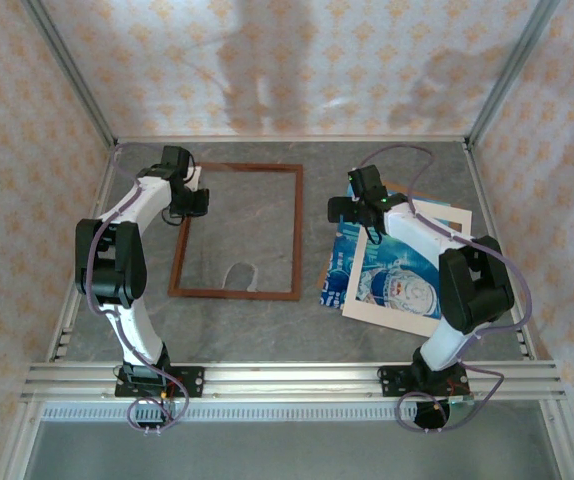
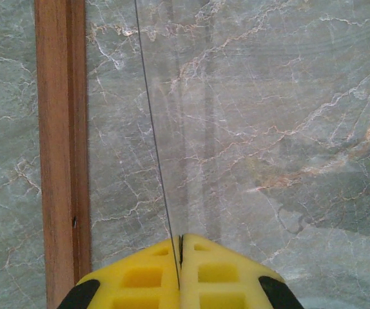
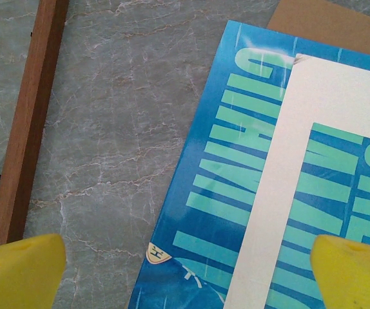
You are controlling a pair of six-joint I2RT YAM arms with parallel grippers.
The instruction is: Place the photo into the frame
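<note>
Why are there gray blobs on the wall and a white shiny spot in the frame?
Top view: soft shadows on the back wall; the pale arch inside the frame looks like glare. Left wrist view: faint streaky reflections on a clear pane.

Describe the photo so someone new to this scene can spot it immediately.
On the grey marble table, look right of the reddish-brown wooden frame to the stack of flat sheets. The photo is the blue sheet with pale teal lettering, in the middle of that stack. It lies under the cream mat, showing through its window, and over the plain brown cardboard.
</note>
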